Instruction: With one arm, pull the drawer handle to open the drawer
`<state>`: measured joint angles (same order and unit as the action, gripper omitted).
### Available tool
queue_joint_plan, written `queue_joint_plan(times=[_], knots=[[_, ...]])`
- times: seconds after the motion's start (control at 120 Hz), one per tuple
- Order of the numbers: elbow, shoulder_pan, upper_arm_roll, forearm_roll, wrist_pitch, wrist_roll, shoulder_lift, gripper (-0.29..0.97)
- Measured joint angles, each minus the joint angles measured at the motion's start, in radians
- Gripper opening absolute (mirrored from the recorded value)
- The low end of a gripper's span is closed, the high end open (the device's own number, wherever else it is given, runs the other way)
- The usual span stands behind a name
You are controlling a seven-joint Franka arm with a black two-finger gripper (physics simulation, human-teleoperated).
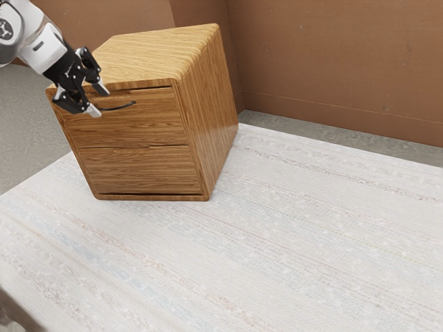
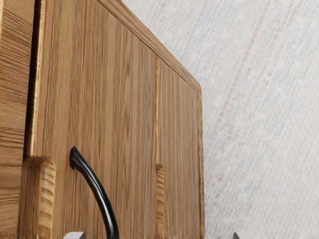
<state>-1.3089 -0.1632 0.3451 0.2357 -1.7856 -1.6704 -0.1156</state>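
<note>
A wooden cabinet (image 1: 201,90) stands at the back left of the table, with two drawer fronts facing the exterior camera. The top drawer (image 1: 156,121) carries a thin curved black handle (image 1: 123,106). A narrow dark gap runs along this drawer's upper edge. My black gripper (image 1: 97,101) is at the handle's left end, open, one finger above it and one below. In the wrist view the handle (image 2: 97,191) arches off the drawer front between my two fingertips (image 2: 75,234), nearer to one of them. The lower drawer (image 1: 145,169) is flush with the cabinet.
The pale woven table top (image 1: 291,242) stretches wide in front of and to the right of the cabinet. A brown wall (image 1: 332,55) rises behind it. Grey floor (image 1: 21,138) lies beyond the table's left edge.
</note>
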Motion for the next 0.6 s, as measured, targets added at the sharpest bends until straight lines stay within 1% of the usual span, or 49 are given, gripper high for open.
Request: queue_joint_plan(times=[0.092,0.2,0.367,0.6], knots=[[0.001,0.001,-0.003,-0.029,0.003,0.033,0.001,0.31],[0.0,0.001,-0.005,-0.045,0.003,0.066,-0.003,0.25],[0.001,0.002,-0.009,-0.05,-0.001,0.107,-0.027,0.19],[0.001,0.001,-0.011,-0.051,-0.013,0.147,-0.039,0.17]])
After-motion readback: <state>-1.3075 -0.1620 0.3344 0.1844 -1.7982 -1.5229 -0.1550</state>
